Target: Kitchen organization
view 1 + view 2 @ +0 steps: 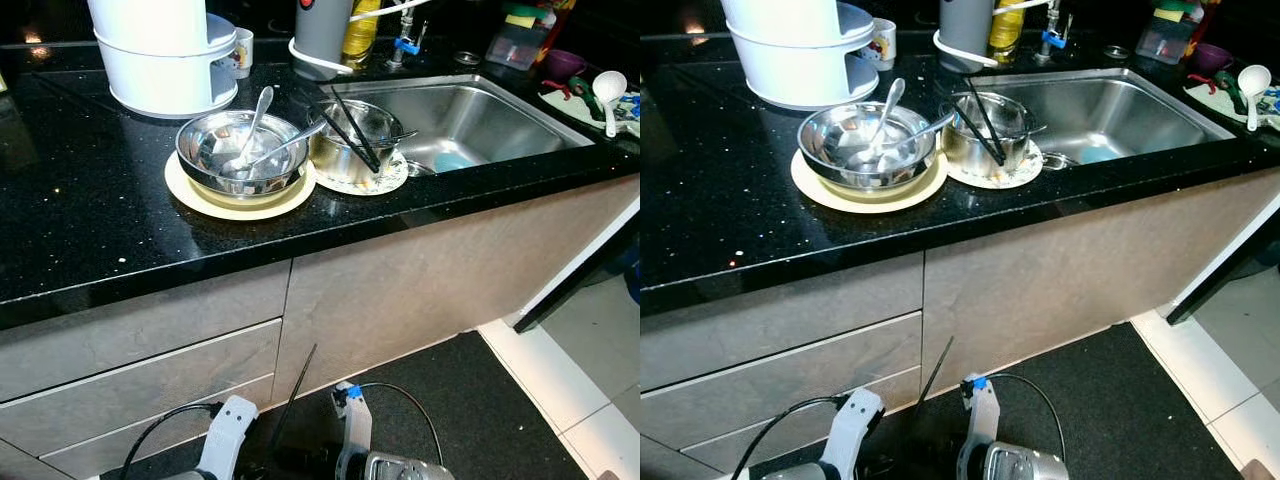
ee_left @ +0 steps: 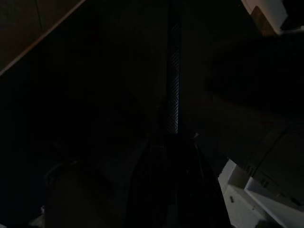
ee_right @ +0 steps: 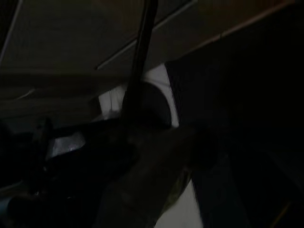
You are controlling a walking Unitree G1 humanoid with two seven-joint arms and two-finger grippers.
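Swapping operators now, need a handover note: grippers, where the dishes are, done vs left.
Left gripper and right gripper hang idle low by the cabinet front, with a thin black rod apparently held between them.
Steel bowl with spoons sits on a cream plate on the black counter. Small pot holding chopsticks stands on a patterned plate beside the sink.
Done: nothing evident.
Left: clear the dirty dishes, probably into the sink.

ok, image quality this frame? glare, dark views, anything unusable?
Left eye view: sharp, with glare on the steel bowl and sink; black countertop shows speckled highlights, and the back edge falls into shadow. Right eye view: the same. Left wrist view: nearly black, one finger barely readable. Right wrist view: very dark, soft, little usable.
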